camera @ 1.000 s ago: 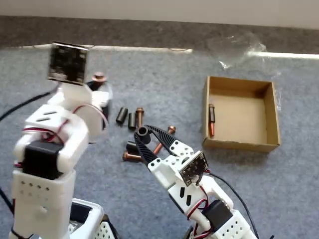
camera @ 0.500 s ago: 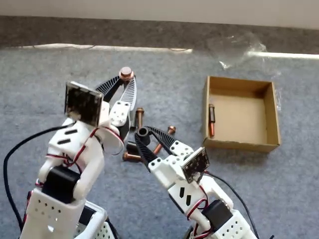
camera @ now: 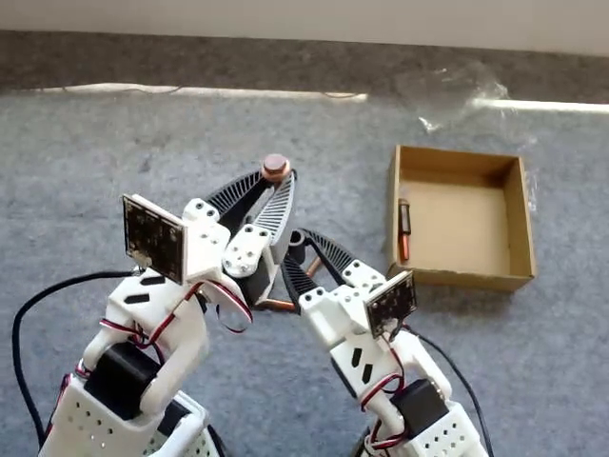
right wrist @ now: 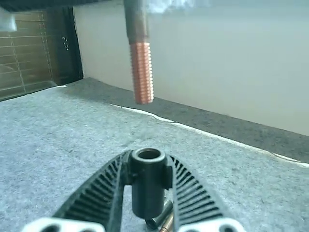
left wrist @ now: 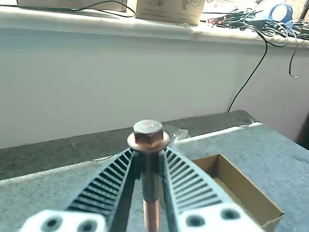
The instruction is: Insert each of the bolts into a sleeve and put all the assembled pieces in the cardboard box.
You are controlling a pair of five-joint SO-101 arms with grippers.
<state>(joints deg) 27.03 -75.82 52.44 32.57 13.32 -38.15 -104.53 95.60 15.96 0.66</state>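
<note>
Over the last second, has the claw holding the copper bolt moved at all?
Yes. The left gripper with its bolt has swung closer to the cardboard box and is now near the sleeve held by the right gripper.

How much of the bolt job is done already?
One finished piece lies in the box. The left pincer holds a bolt near the sleeve in the right pincer, not yet in it. A loose bolt waits on the table; others may be hidden.

The grey carpeted table [camera: 114, 162] bore the cardboard box [camera: 457, 277], a clear plastic bag [camera: 447, 90] and a loose bolt [camera: 277, 305].
</note>
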